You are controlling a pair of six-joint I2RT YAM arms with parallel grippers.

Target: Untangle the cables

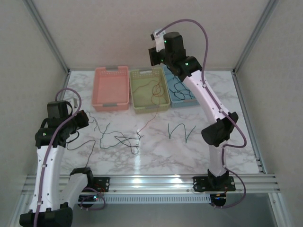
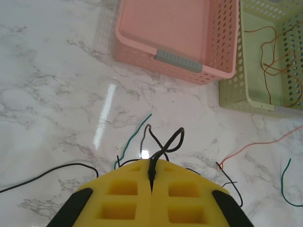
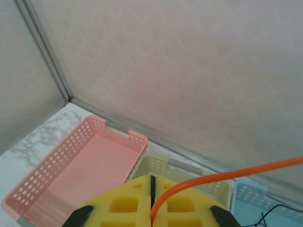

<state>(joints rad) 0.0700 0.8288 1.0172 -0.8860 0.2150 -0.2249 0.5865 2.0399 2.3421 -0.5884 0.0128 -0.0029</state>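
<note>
Left fingers (image 2: pixel 142 177) pinching black cable (image 2: pixel 152 166) low over bench (image 2: pixel 57 94); right fingers (image 3: pixel 142 196) raised high, pinching orange cable (image 3: pixel 213 176); remaining cables (image 1: pixel 120 138) tangled on bench.

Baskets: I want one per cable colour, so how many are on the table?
3, in a row along the far side: pink basket left, green basket middle, blue basket right, partly hidden behind the right arm.
</note>
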